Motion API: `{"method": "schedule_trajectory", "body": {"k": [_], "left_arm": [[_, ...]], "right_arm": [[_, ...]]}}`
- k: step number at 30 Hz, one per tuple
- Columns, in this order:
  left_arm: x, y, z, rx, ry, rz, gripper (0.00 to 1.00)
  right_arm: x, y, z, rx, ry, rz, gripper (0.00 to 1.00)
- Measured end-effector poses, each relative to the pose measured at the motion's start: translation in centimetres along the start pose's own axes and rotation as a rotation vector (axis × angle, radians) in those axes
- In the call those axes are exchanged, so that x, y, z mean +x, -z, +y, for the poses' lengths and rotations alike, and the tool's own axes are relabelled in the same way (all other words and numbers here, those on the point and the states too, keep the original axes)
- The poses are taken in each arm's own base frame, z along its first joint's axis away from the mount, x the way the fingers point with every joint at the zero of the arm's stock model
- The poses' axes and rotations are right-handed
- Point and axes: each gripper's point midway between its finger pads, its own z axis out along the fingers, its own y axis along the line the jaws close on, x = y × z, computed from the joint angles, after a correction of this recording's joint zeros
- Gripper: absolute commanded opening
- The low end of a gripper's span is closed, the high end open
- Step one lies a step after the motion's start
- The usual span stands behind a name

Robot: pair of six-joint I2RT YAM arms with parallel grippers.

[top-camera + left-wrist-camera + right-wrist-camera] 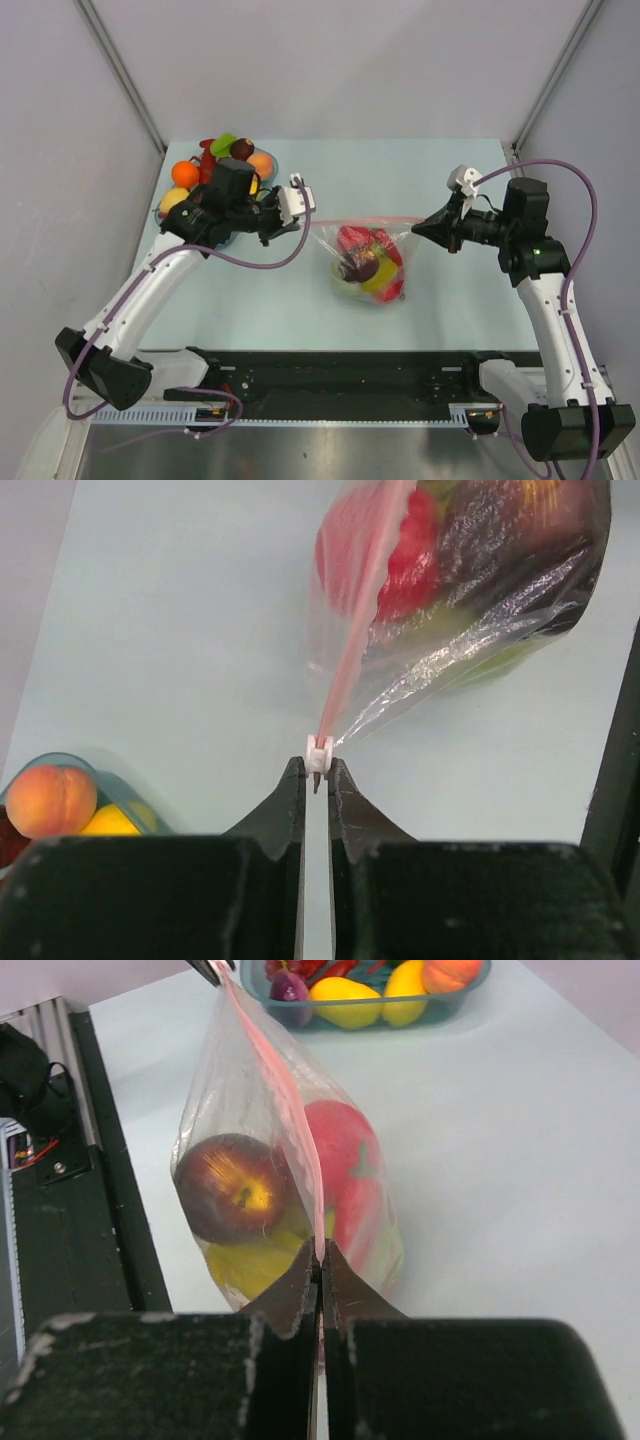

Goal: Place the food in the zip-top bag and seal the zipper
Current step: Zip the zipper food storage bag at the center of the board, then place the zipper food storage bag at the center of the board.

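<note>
Between the two arms, over the middle of the table [450,300], the zip-top bag [372,262] hangs from its zipper [360,220], which is stretched as a straight pink line from one end effector to the other. The left end effector [317,775] is nearly closed, pinching the zipper's end at a small white piece [318,750] that may be a slider, though the blur leaves that uncertain. The right end effector [320,1265] is clamped tight on the opposite end of the strip. Inside the bag lies the food: a dark red apple [235,1200], a red piece [345,1160] beside it and something yellow [250,1265] beneath. The bag's bottom hangs clear of the table. A blue-rimmed dish [460,1000] holding more fruit stands at the far left corner, well apart from the bag.
</note>
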Motion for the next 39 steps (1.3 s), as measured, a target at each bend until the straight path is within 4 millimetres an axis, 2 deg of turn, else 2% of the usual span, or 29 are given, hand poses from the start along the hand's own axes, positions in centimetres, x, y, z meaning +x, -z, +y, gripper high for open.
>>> {"method": "schedule_trajectory", "body": {"k": [2, 8, 11, 14, 17, 21, 24, 26, 30, 33, 35, 37, 39], "left_arm": [[0.7, 0.6, 0.6, -0.021, 0.017, 0.015, 0.01], [0.4, 1.0, 0.7, -0.024, 0.016, -0.005, 0.00], [0.3, 0.6, 1.3, -0.034, 0.046, -0.009, 0.00], [0.0, -0.4, 3.1, -0.066, 0.084, -0.010, 0.00], [-0.7, -1.9, 6.2, -0.124, 0.114, -0.015, 0.00], [-2.5, -4.1, 11.8, -0.224, 0.124, -0.035, 0.00], [-2.9, -5.2, 14.7, -0.278, 0.130, -0.046, 0.00], [-2.6, -5.4, 15.5, -0.293, 0.137, -0.046, 0.00], [-1.6, -5.9, 15.1, -0.284, 0.124, -0.042, 0.00], [1.3, -6.9, 13.2, -0.247, 0.131, 0.000, 0.00], [3.9, -8.0, 11.5, -0.200, 0.149, 0.048, 0.00], [6.7, -9.0, 9.4, -0.144, 0.179, 0.102, 0.00], [8.9, -9.7, 7.2, -0.091, 0.207, 0.142, 0.00]], "right_arm": [[0.0, 0.3, -0.3, 0.011, -0.003, -0.003, 0.00], [-0.1, 0.2, -0.4, 0.006, -0.008, -0.009, 0.00], [-0.4, -0.2, -1.6, 0.028, -0.013, -0.022, 0.00], [-0.6, -1.0, -4.4, 0.091, -0.009, -0.036, 0.00], [-0.9, -2.1, -8.3, 0.170, 0.016, -0.064, 0.00], [-0.6, -3.6, -13.9, 0.270, 0.063, -0.100, 0.00], [-0.6, -4.4, -16.1, 0.297, 0.084, -0.119, 0.00], [-1.4, -5.0, -17.6, 0.308, 0.118, -0.145, 0.00], [-2.0, -5.4, -18.1, 0.277, 0.200, -0.146, 0.00], [0.0, -6.3, -17.0, 0.209, 0.249, -0.066, 0.00], [3.1, -7.3, -16.0, 0.141, 0.253, 0.025, 0.00], [7.1, -8.1, -14.7, 0.061, 0.233, 0.127, 0.00], [10.7, -8.3, -13.3, -0.006, 0.208, 0.209, 0.00]]}}
